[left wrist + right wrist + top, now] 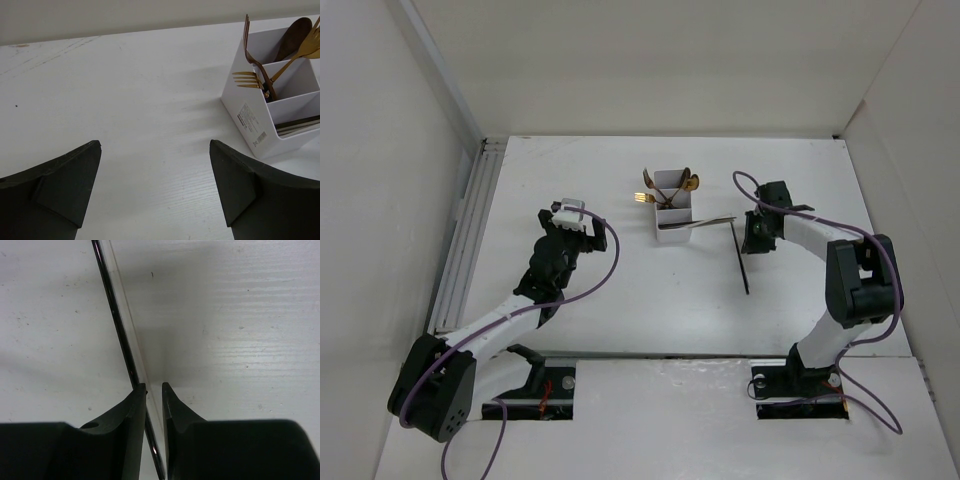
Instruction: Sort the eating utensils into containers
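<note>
The white three-compartment container point(667, 236) stands mid-table, and in the left wrist view point(250, 117) it is at the right. Gold forks point(245, 79) and a spoon point(292, 35) stand in its far compartments. Silvery chopsticks point(708, 223) lie in the near one and stick out to the right. A dark chopstick point(742, 262) lies on the table right of the container. My right gripper point(753, 238) is down beside its middle. In the right wrist view the chopstick point(112, 310) runs between the narrowed jaws of my right gripper point(154, 386). My left gripper point(155, 145) hangs open over bare table, left of the container.
White walls enclose the table on the left, back and right. A ribbed rail point(470, 230) runs along the left edge. Purple cables point(610, 250) loop off both arms.
</note>
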`<action>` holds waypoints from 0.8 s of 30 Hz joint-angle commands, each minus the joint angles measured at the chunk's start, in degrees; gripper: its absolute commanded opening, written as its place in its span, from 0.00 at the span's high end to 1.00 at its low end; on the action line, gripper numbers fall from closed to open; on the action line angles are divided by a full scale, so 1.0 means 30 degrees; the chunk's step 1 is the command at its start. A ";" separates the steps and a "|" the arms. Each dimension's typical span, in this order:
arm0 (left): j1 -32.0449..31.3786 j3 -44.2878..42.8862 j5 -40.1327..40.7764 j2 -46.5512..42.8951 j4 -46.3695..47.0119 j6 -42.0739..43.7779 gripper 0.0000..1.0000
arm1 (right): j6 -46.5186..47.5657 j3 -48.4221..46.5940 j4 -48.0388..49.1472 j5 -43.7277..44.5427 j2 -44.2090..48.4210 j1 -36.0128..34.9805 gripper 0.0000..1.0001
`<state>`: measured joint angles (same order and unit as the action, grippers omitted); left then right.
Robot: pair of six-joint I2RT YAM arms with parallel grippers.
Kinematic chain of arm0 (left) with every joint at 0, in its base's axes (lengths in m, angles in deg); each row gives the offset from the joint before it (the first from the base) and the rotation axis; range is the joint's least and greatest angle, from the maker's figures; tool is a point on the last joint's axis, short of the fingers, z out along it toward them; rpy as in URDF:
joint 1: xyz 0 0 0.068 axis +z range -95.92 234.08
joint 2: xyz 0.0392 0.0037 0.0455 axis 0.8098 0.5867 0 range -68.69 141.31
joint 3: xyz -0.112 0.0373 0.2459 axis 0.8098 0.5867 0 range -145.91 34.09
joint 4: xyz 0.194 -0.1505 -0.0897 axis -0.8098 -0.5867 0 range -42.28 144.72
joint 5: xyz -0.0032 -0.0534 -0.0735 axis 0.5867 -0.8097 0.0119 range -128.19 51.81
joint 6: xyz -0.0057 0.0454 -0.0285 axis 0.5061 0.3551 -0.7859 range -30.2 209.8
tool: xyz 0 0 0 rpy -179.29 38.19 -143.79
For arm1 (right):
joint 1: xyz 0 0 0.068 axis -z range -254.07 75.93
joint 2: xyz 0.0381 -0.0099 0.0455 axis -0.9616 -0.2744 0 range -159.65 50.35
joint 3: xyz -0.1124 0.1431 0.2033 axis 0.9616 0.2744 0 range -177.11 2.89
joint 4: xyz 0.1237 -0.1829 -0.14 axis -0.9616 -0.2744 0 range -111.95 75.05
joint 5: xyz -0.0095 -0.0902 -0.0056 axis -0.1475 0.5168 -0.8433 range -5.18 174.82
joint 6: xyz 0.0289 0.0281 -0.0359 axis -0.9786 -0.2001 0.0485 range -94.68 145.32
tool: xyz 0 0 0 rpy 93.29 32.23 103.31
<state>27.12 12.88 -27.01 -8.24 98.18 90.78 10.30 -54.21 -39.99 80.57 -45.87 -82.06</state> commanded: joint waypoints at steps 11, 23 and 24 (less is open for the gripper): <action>-0.0095 0.0127 -0.0064 -0.0373 0.1216 -0.0090 0.11 | -0.0118 -0.0213 0.0406 0.0682 -0.0003 -0.0443 0.77; -0.0095 0.0127 -0.0064 -0.0373 0.1391 -0.0090 0.11 | 0.0058 -0.1176 -0.0763 0.1970 -0.0647 -0.0853 0.74; -0.0095 0.0127 -0.0064 -0.0373 0.1391 -0.0090 0.11 | 0.0058 -0.1355 -0.0969 0.2177 -0.0911 -0.0853 0.74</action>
<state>27.12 12.88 -27.03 -8.24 98.70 90.78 10.14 -54.87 -41.41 83.91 -46.77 -84.14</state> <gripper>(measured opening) 0.887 0.260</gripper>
